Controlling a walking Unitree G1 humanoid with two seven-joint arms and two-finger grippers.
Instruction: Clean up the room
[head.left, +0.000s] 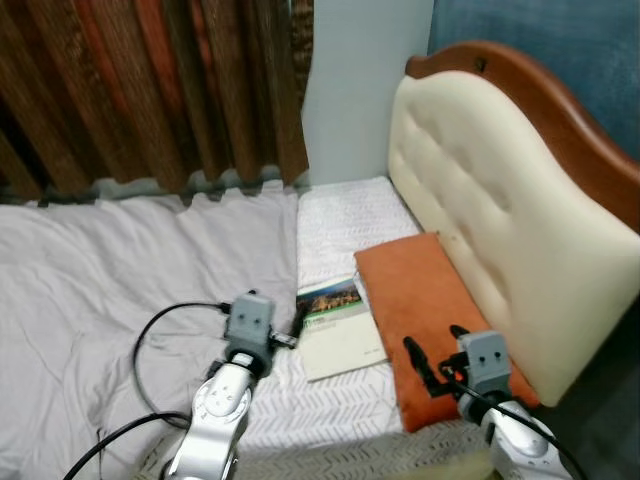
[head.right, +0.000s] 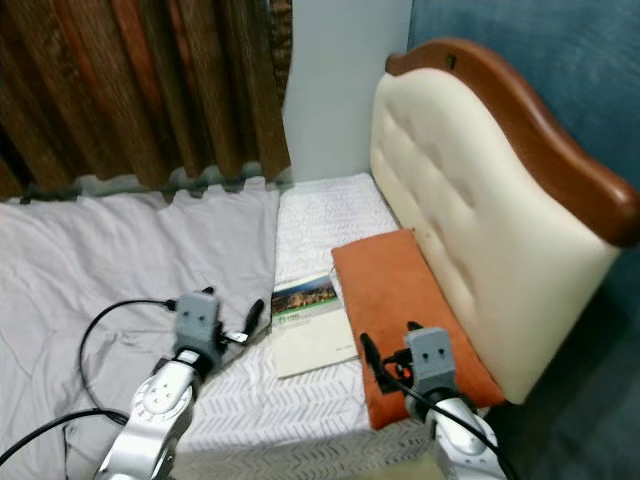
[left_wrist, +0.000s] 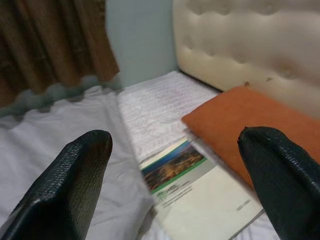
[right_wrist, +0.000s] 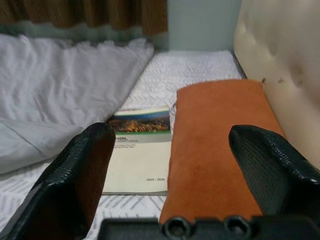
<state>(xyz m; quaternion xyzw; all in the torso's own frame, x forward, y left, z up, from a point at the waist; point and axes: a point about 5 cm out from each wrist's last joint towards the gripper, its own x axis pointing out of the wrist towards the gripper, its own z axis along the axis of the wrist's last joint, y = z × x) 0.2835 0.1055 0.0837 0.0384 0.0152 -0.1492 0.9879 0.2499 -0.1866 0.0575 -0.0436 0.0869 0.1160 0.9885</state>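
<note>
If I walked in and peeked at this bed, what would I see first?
Probably the bright orange pillow lying flat on the bed right against the tall cream headboard. Next to it on the white sheet lies a booklet with a colourful picture on its cover. The left gripper hovers open by the booklet, and the right gripper hovers open over the pillow.

Bed (head.left: 90, 290) covered with a rumpled pale grey sheet; a white textured cover (head.left: 345, 225) lies along the head end. Headboard (head.left: 480, 220): cream tufted padding, curved brown wooden rim on top. Behind the bed, brown and rust pleated curtains (head.left: 150, 90) hang down to the mattress edge. Pale grey wall (head.left: 365, 80) in the corner; dark blue wall (head.left: 560, 50) behind the headboard. Lighting soft, even.
</note>
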